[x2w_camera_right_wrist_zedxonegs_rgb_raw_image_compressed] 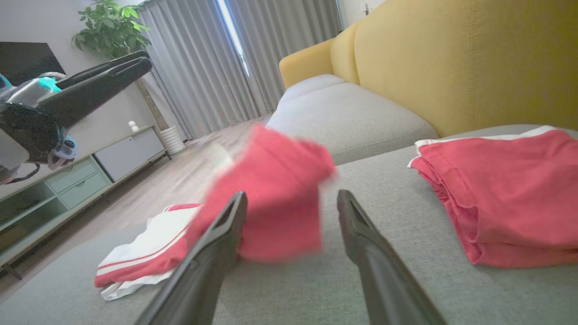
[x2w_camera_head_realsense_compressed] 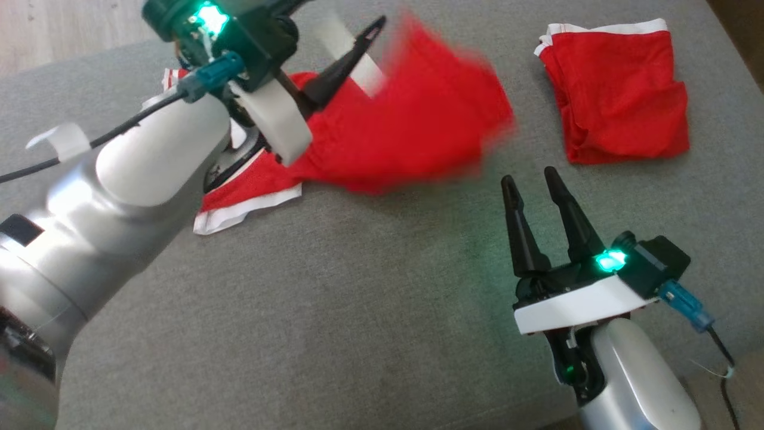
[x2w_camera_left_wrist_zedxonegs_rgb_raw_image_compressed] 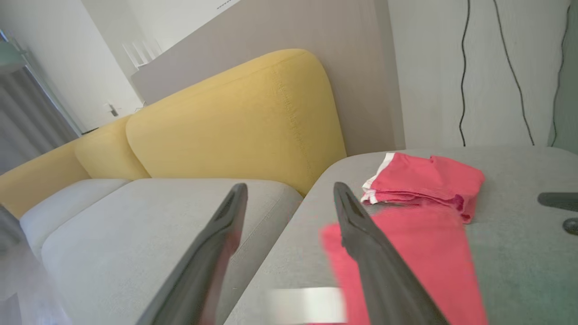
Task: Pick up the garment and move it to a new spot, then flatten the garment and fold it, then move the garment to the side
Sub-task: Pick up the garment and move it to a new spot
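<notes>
Fingers on my left gripper (x2w_camera_left_wrist_zedxonegs_rgb_raw_image_compressed: 290,189) are standing apart, empty, with the blurred red cloth garment (x2w_camera_head_realsense_compressed: 418,119) still falling just beside them; right gripper (x2w_camera_head_realsense_compressed: 530,179) gaping nearby.

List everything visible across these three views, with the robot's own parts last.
loose garment: one, red with white trim, blurred, left-centre of the cushion under the left gripper
folded garment: one, red with white band, far right of the cushion
grey cushion: one, grey, under both garments
yellow backrests: at least two, yellow, behind the pale sofa seats
curtains: grey, along the window
plant: one, green, beside the curtains
low cabinet: one, pale, against the wall
cables: at least two, black, hanging down the wall
left gripper: one, dark fingers, open, above the loose garment
right gripper: one, dark fingers, open, near right
</notes>
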Available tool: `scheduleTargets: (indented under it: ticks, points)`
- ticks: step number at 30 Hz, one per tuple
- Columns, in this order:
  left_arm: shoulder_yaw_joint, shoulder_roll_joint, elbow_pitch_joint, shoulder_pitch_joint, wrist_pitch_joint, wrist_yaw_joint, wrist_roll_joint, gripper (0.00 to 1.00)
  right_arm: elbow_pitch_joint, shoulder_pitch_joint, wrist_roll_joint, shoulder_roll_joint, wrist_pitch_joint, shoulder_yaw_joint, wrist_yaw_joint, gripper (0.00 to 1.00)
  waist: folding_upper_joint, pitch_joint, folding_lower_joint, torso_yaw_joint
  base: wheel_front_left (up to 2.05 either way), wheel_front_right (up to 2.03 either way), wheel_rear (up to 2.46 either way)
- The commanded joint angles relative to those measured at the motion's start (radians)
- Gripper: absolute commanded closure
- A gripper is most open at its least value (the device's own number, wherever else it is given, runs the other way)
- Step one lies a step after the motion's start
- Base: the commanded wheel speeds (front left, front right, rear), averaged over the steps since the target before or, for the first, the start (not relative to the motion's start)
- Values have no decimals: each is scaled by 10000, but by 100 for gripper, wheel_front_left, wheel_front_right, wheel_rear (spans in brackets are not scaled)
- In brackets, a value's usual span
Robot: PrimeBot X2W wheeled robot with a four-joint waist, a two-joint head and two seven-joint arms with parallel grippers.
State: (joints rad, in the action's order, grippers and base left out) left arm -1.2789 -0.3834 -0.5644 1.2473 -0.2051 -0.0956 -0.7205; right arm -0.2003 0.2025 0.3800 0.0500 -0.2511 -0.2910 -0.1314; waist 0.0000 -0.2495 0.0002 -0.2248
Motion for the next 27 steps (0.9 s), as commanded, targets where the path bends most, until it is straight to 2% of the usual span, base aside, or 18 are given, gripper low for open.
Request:
scheduleTargets:
  ticks: [1, 5, 10, 13, 18, 22, 27]
  points:
    - [462, -233, -68, 606, -125, 65, -12, 0, 383, 216, 37, 3, -107, -166, 7, 0, 0, 54, -2, 84, 0, 0, 0]
    - [626, -415, -582, 254, -363, 126, -102, 0, 368, 103, -117, 3, -107, -101, 7, 0, 0, 301, -2, 489, 0, 0, 0]
    - [1345, -943, -653, -735, -538, 512, -558, 0, 287, -91, -406, 3, -107, 50, 7, 0, 0, 789, -2, 1259, 0, 0, 0]
    - [1968, -1272, -136, -1636, -559, 827, -733, 0, 226, -227, -653, 3, -107, 194, 7, 0, 0, 1133, -2, 1797, 0, 0, 0]
    - [3455, -1619, 1389, -3908, -564, 1609, -993, 0, 217, -430, -973, 3, -107, 442, 7, 0, 0, 1684, -2, 2561, 0, 0, 0]
    - [4535, -1506, 2611, -5791, -565, 2173, -871, 0, 220, -625, -1155, 3, -107, 543, 7, 0, 0, 2014, -2, 3032, 0, 0, 0]
    - [5527, -943, 3582, -7927, -565, 2550, -558, 0, -14, -888, -1312, 3, -107, 485, 7, 0, 0, 2390, -2, 3348, 0, 0, 0]
